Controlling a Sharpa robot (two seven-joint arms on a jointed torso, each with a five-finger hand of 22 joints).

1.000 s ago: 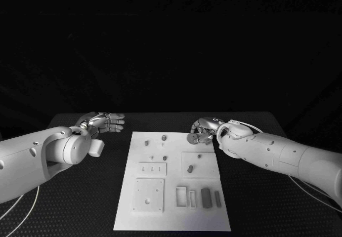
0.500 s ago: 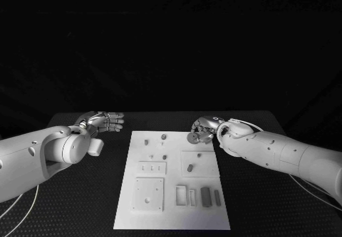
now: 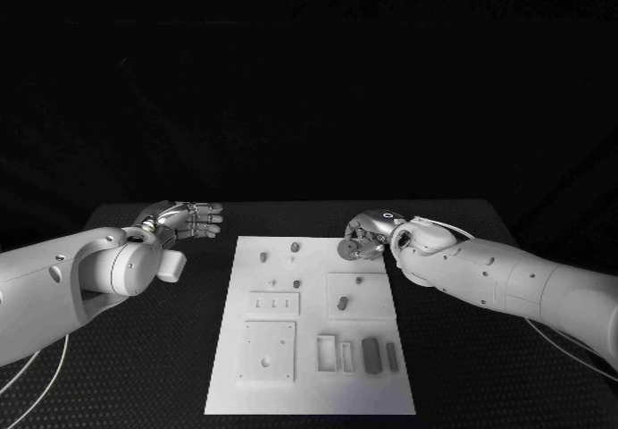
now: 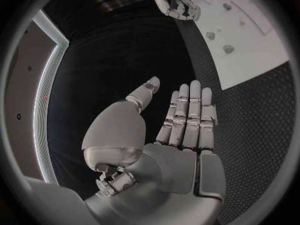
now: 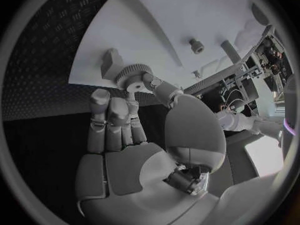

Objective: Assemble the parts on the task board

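A robotics lab or test cell: a black table (image 3: 154, 375) with a ribbed mat stands before black surroundings, holding a white task board (image 3: 387, 402); cables and equipment racks (image 5: 250, 80) stand nearby.

I am looking at the black table (image 3: 154, 357), its surface showing a raised tread pattern and running across the lower half of the head view. The white task board (image 3: 387, 380) is lying flat on it, lengthwise through the lower centre of the frame, with bare table showing to either side.
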